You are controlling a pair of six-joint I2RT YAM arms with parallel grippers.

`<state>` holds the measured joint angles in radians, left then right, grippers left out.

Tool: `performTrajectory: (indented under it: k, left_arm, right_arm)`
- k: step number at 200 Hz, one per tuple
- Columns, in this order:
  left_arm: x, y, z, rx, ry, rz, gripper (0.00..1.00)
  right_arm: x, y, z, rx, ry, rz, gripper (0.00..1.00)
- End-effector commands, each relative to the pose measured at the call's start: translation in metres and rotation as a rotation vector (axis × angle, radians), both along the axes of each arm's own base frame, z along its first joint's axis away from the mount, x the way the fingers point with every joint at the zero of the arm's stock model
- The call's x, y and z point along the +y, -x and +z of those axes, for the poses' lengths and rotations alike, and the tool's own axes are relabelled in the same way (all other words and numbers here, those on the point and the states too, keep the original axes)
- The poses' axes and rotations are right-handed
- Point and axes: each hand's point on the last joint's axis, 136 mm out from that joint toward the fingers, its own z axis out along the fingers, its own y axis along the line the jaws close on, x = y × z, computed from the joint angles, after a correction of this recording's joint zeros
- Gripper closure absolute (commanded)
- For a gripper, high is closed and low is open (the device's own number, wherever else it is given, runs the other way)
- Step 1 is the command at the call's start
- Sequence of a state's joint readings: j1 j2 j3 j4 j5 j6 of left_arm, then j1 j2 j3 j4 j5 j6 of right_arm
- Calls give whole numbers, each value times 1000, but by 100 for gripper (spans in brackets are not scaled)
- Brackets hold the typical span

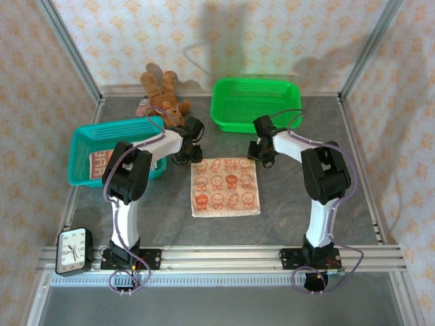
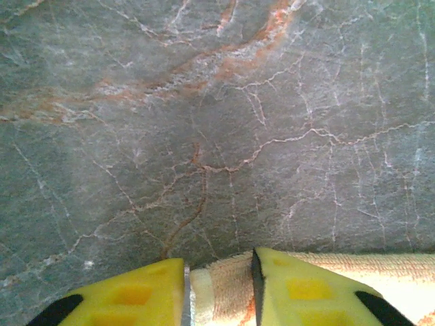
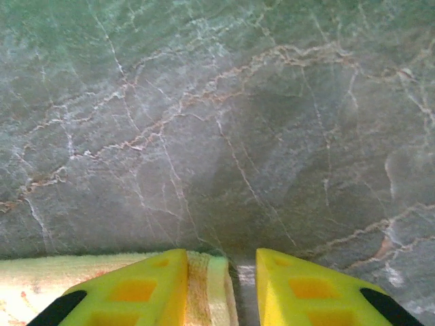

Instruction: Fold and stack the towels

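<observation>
1. The printed towel [image 1: 225,187] lies flat and spread open on the grey marbled table [image 1: 292,204], between the two arms. It is cream cloth with orange figures.
2. The left gripper [image 1: 185,159] stands over the towel's far left corner. In the left wrist view that corner lies in the gap between the yellow fingers [image 2: 136,295], with a thin slit of bare table beside it.
3. The left jaws are partly apart and clamp nothing. The cloth rests loose on the table, and whether a fingertip touches it cannot be told.
4. The right gripper [image 1: 262,161] stands over the far right corner. In the right wrist view the towel's edge reaches just past one finger, and the rest of the gap shows bare table.
5. The right jaws are also partly apart and hold nothing.
6. A second towel [image 1: 98,163], orange and white, lies in the teal basket [image 1: 115,130] to the left.
7. A green basket [image 1: 257,102] sits at the far right, a teddy bear [image 1: 163,95] at the far left, and a clock [image 1: 73,250] at the near left edge.
</observation>
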<state>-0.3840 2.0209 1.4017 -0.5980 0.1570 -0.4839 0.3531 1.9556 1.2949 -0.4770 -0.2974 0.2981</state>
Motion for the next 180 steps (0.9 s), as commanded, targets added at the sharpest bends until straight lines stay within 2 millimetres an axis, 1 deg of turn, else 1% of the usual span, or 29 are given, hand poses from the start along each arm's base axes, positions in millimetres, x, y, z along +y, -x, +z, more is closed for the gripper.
performTrajectory:
  k: [1,29,46,81,101,110,123,159,180]
  left_arm:
    - [-2,2,-12,28,4,-24,73]
    - [-5,2,-10,27,19,-27,74]
    - [-5,2,-9,26,21,-28,73]
    - [-6,1,-7,24,27,-27,73]
    - [-6,2,-8,26,26,-24,73]
    - [-6,2,-8,26,27,-24,73]
    - [-6,1,-8,25,29,-22,73]
    - [-6,2,-11,31,29,-19,73]
    - [-6,3,-12,34,30,-20,73]
  right_arm:
    - [4,-1,-9,14,0,13,71]
    - [10,0,-1,11,-41,7,71]
    - [8,-2,7,-8,-40,-6,70]
    - [6,-8,40,-85,-47,-23,70]
    - [11,-5,48,-90,-80,-9,70]
    - [13,-3,46,-84,-86,0,70]
    - [13,-1,39,-61,-77,6,70]
    - [14,8,9,23,-58,29,70]
    - [13,10,-2,42,-34,38,69]
